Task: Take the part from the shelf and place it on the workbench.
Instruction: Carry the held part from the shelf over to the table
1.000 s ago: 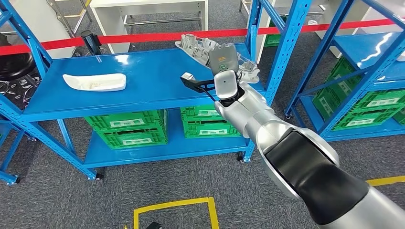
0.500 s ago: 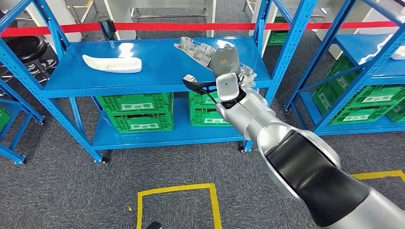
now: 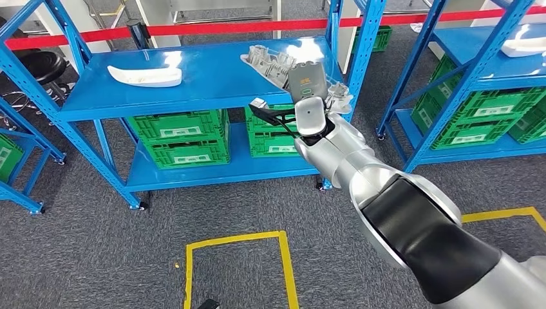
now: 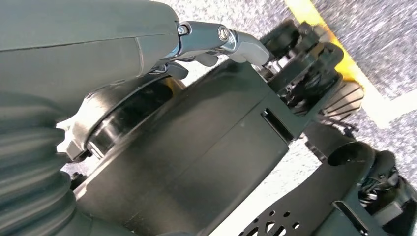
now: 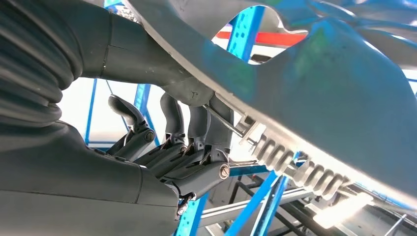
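The head view shows the right robot hand (image 3: 308, 96) stretched out to the blue shelf (image 3: 206, 84), at the near end of a long grey part (image 3: 273, 63) that is held slanted above the top board, near the right post. From this view I cannot tell how the fingers sit.

The right wrist view is close under the part (image 5: 314, 98). There the thumb lies on one face of the grey part and the dark fingers (image 5: 169, 142) curl against the other face, so the right robot hand grips its edge.

A white curved piece (image 3: 145, 76) lies well apart on the top board, toward the other end. Green crates (image 3: 177, 135) stand on the lower board.

In the left wrist view the left robot hand (image 4: 206, 46) hangs over grey floor with a yellow line (image 4: 344, 59). Its fingers are partly hidden, and I cannot tell if it is open or closed.
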`<state>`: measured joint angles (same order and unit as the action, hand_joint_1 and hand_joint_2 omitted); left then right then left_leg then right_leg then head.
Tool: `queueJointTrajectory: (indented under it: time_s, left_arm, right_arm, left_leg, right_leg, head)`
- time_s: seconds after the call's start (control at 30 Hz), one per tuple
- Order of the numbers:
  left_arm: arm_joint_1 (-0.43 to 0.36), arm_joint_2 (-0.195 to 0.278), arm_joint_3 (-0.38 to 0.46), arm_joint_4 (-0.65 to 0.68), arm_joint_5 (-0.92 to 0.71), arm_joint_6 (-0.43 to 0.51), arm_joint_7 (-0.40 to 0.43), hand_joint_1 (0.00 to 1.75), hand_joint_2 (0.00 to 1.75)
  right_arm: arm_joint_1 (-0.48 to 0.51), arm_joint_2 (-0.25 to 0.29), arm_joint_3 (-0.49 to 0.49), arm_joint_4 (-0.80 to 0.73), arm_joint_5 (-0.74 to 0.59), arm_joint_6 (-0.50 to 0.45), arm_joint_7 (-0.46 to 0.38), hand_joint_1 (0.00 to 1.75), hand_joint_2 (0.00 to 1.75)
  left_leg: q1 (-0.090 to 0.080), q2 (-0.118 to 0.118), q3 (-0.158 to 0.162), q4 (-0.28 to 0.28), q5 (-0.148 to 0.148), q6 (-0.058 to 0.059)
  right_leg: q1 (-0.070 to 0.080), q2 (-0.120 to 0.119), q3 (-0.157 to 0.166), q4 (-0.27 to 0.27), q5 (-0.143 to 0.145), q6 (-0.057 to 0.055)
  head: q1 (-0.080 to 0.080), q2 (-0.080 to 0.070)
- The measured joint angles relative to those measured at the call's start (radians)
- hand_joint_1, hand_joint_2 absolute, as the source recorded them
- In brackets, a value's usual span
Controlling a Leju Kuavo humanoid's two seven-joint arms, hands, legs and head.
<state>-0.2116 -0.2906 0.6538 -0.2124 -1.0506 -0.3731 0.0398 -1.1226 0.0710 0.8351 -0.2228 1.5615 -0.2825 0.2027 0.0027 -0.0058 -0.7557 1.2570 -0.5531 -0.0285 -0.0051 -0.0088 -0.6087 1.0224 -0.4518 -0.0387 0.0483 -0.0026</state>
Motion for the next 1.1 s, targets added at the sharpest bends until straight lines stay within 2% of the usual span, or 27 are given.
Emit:
queueJointTrajectory:
  time_s: [0.03, 0.07, 0.1, 0.13, 0.2, 0.23, 0.27, 0.33, 0.37, 0.4, 0.47, 0.5, 0.53, 0.57, 0.6, 0.63, 0.7, 0.73, 0.77, 0.83, 0.87, 0.93, 0.97, 1.0, 1.03, 1.07, 1.1]
  left_arm:
    - [0.0, 0.0, -0.001, 0.0, 0.0, 0.0, 0.0, 0.0, 1.75]
    - [0.0, 0.001, -0.001, 0.0, 0.0, 0.0, 0.0, 0.0, 1.75]
    - [-0.001, 0.001, -0.001, 0.0, 0.0, 0.0, 0.0, 0.0, 1.75]
    - [-0.002, 0.001, -0.002, 0.0, 0.0, 0.0, 0.0, 0.0, 1.75]
    - [-0.005, 0.001, -0.003, -0.001, 0.0, 0.0, 0.0, 0.0, 1.75]
    - [-0.007, 0.001, -0.003, -0.002, 0.0, 0.0, 0.0, 0.0, 1.75]
    - [-0.007, 0.001, -0.004, -0.002, 0.001, 0.0, 0.001, 0.0, 1.75]
    - [-0.005, 0.001, -0.004, -0.001, 0.001, 0.0, 0.003, 0.0, 1.75]
    - [-0.004, 0.002, -0.004, -0.001, 0.001, 0.0, 0.003, 0.0, 1.75]
    - [-0.004, 0.002, -0.004, -0.001, 0.001, 0.0, 0.003, 0.0, 1.75]
    - [-0.004, 0.001, -0.004, -0.001, 0.001, 0.0, 0.004, 0.0, 1.75]
    - [-0.004, 0.0, -0.005, -0.001, 0.002, 0.0, 0.004, 0.0, 1.75]
    - [-0.004, 0.0, -0.005, -0.001, 0.002, 0.0, 0.005, 0.0, 1.75]
    - [-0.004, 0.0, -0.006, -0.001, 0.004, 0.0, 0.005, 0.0, 1.75]
    - [-0.004, 0.0, -0.006, -0.001, 0.006, 0.0, 0.006, 0.0, 1.75]
    - [-0.004, 0.0, -0.006, -0.001, 0.007, 0.0, 0.006, 0.0, 1.75]
    - [-0.004, -0.001, -0.007, -0.001, 0.009, 0.0, 0.005, 0.0, 1.75]
    - [-0.005, -0.001, -0.007, -0.001, 0.009, 0.0, 0.005, 0.0, 1.75]
    - [-0.005, -0.001, -0.007, -0.001, 0.009, 0.0, 0.005, 0.0, 1.75]
    - [-0.005, -0.001, -0.007, -0.001, 0.01, 0.0, 0.005, 0.0, 1.75]
    - [-0.004, 0.0, -0.007, -0.001, 0.01, 0.0, 0.005, 0.0, 1.75]
    - [-0.002, 0.001, -0.008, 0.0, 0.01, 0.0, 0.006, 0.0, 1.75]
    - [-0.002, 0.001, -0.008, 0.0, 0.01, 0.0, 0.005, 0.0, 1.75]
    - [-0.003, 0.001, -0.008, 0.0, 0.01, 0.0, 0.005, 0.0, 1.75]
    - [-0.003, 0.002, -0.008, 0.0, 0.01, 0.0, 0.005, 0.0, 1.75]
    - [-0.003, 0.002, -0.008, 0.0, 0.01, 0.0, 0.006, 0.0, 1.75]
    - [-0.003, 0.003, -0.008, -0.001, 0.01, 0.0, 0.006, 0.0, 1.75]
  right_arm:
    - [-0.001, 0.0, 0.0, 0.0, 0.0, -0.001, 0.001, 1.75, 1.75]
    - [-0.002, 0.0, 0.0, 0.0, 0.0, -0.002, 0.001, 1.75, 1.75]
    - [-0.005, 0.0, 0.0, 0.0, -0.001, -0.002, 0.001, 1.75, 1.75]
    - [-0.008, 0.0, 0.0, 0.0, -0.002, -0.002, 0.001, 1.75, 1.75]
    - [-0.018, -0.002, 0.0, 0.0, -0.006, -0.005, 0.001, 1.75, 1.75]
    - [-0.021, -0.002, 0.0, 0.0, -0.006, -0.008, 0.0, 1.75, 1.75]
    - [-0.022, -0.003, 0.0, 0.0, -0.005, -0.01, 0.0, 1.75, 1.75]
    - [-0.02, -0.006, 0.0, 0.0, -0.003, -0.014, -0.001, 1.75, 1.75]
    - [-0.018, -0.008, 0.0, 0.001, -0.002, -0.014, -0.002, 1.75, 1.75]
    - [-0.016, -0.011, 0.0, 0.001, -0.002, -0.014, -0.002, 1.75, 1.75]
    - [-0.015, -0.012, 0.0, 0.002, -0.002, -0.014, -0.003, 1.75, 1.75]
    - [-0.015, -0.012, 0.0, 0.002, -0.002, -0.014, -0.003, 1.75, 1.75]
    - [-0.015, -0.012, 0.0, 0.002, -0.001, -0.015, -0.004, 1.75, 1.75]
    - [-0.015, -0.012, 0.0, 0.002, 0.0, -0.015, -0.004, 1.75, 1.75]
    - [-0.016, -0.012, 0.0, 0.002, 0.001, -0.015, -0.005, 1.75, 1.75]
    - [-0.017, -0.011, 0.0, 0.001, 0.001, -0.015, -0.006, 1.75, 1.75]
    - [-0.021, -0.007, 0.0, 0.001, 0.001, -0.015, -0.006, 1.75, 1.75]
    - [-0.023, -0.004, 0.0, 0.0, 0.001, -0.015, -0.006, 1.75, 1.75]
    - [-0.026, -0.003, 0.0, 0.0, 0.001, -0.015, -0.006, 1.75, 1.75]
    - [-0.029, -0.001, 0.0, 0.0, 0.002, -0.015, -0.005, 1.75, 1.75]
    - [-0.031, 0.0, 0.0, 0.0, 0.002, -0.015, -0.006, 1.75, 1.75]
    - [-0.033, 0.003, 0.0, 0.0, 0.002, -0.015, -0.006, 1.75, 1.75]
    - [-0.033, 0.003, 0.0, 0.0, 0.002, -0.015, -0.005, 1.75, 1.75]
    - [-0.032, 0.003, 0.0, 0.0, 0.002, -0.015, -0.005, 1.75, 1.75]
    - [-0.032, 0.003, 0.0, 0.0, 0.002, -0.015, -0.005, 1.75, 1.75]
    - [-0.032, 0.003, 0.0, 0.0, 0.002, -0.015, -0.005, 1.75, 1.75]
    - [-0.032, 0.003, 0.0, 0.0, 0.002, -0.014, -0.005, 1.75, 1.75]
  left_leg:
    - [0.003, 0.0, 0.003, 0.042, -0.001, -0.004]
    - [0.006, 0.0, 0.018, 0.057, 0.018, -0.007]
    - [0.008, 0.0, 0.049, 0.041, 0.046, -0.009]
    - [0.01, 0.0, 0.095, -0.004, 0.06, -0.009]
    - [0.007, -0.001, 0.194, -0.137, 0.035, -0.003]
    - [0.004, -0.001, 0.222, -0.186, 0.016, 0.004]
    - [-0.002, -0.002, 0.231, -0.216, 0.009, 0.013]
    - [-0.005, -0.001, 0.215, -0.231, 0.032, 0.034]
    - [-0.004, 0.0, 0.206, -0.236, 0.048, 0.043]
    - [-0.002, 0.001, 0.196, -0.24, 0.064, 0.051]
    - [-0.002, 0.001, 0.167, -0.24, 0.092, 0.059]
    - [-0.002, 0.001, 0.15, -0.239, 0.105, 0.06]
    - [-0.003, 0.001, 0.132, -0.236, 0.117, 0.06]
    - [-0.003, 0.001, 0.114, -0.233, 0.129, 0.059]
    - [-0.003, 0.001, 0.096, -0.229, 0.141, 0.058]
    - [-0.003, 0.001, 0.081, -0.225, 0.151, 0.056]
    - [-0.006, 0.001, 0.059, -0.218, 0.17, 0.046]
    - [-0.006, 0.001, 0.055, -0.218, 0.18, 0.04]
    - [-0.006, 0.001, 0.051, -0.221, 0.191, 0.033]
    - [-0.005, 0.001, 0.043, -0.226, 0.201, 0.021]
    - [-0.005, 0.001, 0.033, -0.214, 0.183, 0.015]
    - [-0.001, 0.001, 0.005, -0.13, 0.091, 0.005]
    - [0.0, 0.001, -0.01, -0.061, 0.04, 0.001]
    - [0.001, 0.001, -0.02, 0.007, 0.009, -0.003]
    - [0.002, 0.001, -0.022, 0.058, 0.001, -0.005]
    - [0.002, 0.001, -0.01, 0.079, 0.015, -0.006]
    - [0.003, 0.001, 0.021, 0.064, 0.04, -0.005]
  right_leg:
    - [0.0, 0.0, -0.018, 0.002, 0.013, 0.001]
    - [-0.001, 0.0, -0.037, 0.005, 0.026, 0.004]
    - [-0.002, 0.0, -0.056, 0.009, 0.038, 0.007]
    - [-0.003, 0.0, -0.073, 0.013, 0.049, 0.011]
    - [-0.003, 0.0, -0.098, 0.02, 0.071, 0.023]
    - [-0.004, 0.0, -0.105, 0.018, 0.083, 0.029]
    - [-0.006, -0.001, -0.109, 0.013, 0.096, 0.037]
    - [-0.012, -0.001, -0.115, 0.001, 0.111, 0.051]
    - [-0.014, 0.001, -0.122, 0.011, 0.091, 0.058]
    - [-0.014, 0.003, -0.133, 0.043, 0.048, 0.063]
    - [-0.014, 0.005, -0.159, 0.164, -0.066, 0.07]
    - [-0.014, 0.006, -0.168, 0.23, -0.099, 0.072]
    - [-0.013, 0.006, -0.167, 0.278, -0.104, 0.072]
    - [-0.012, 0.006, -0.153, 0.297, -0.086, 0.071]
    - [-0.012, 0.006, -0.121, 0.282, -0.059, 0.069]
    - [-0.011, 0.006, -0.071, 0.234, -0.042, 0.065]
    - [-0.006, 0.007, 0.041, 0.093, -0.065, 0.055]
    - [-0.003, 0.007, 0.074, 0.042, -0.084, 0.049]
    - [0.001, 0.008, 0.087, 0.014, -0.094, 0.043]
    - [-0.002, 0.006, 0.072, 0.007, -0.074, 0.031]
    - [-0.004, 0.004, 0.061, 0.006, -0.062, 0.023]
    - [-0.007, 0.001, 0.035, 0.004, -0.035, 0.012]
    - [-0.007, 0.001, 0.019, 0.005, -0.022, 0.01]
    - [-0.007, 0.001, 0.002, 0.006, -0.009, 0.009]
    - [-0.007, 0.0, -0.015, 0.008, 0.004, 0.01]
    - [-0.007, 0.0, -0.033, 0.01, 0.017, 0.011]
    - [-0.007, 0.001, -0.051, 0.012, 0.029, 0.014]
  head:
    - [0.0, 0.0]
    - [0.0, 0.0]
    - [0.0, 0.0]
    - [0.0, 0.0]
    - [0.001, 0.0]
    - [0.001, 0.0]
    - [0.002, 0.0]
    - [0.002, 0.0]
    - [0.003, 0.0]
    - [0.004, 0.0]
    - [0.008, 0.0]
    - [0.008, 0.0]
    - [0.008, 0.0]
    - [0.008, 0.0]
    - [0.008, 0.0]
    - [0.008, 0.0]
    - [0.008, 0.0]
    - [0.009, 0.0]
    - [0.01, 0.0]
    - [0.012, 0.0]
    - [0.01, 0.0]
    - [0.007, 0.0]
    - [0.006, 0.0]
    - [0.005, 0.0]
    - [0.005, 0.0]
    - [0.005, 0.0]
    - [0.005, 0.0]
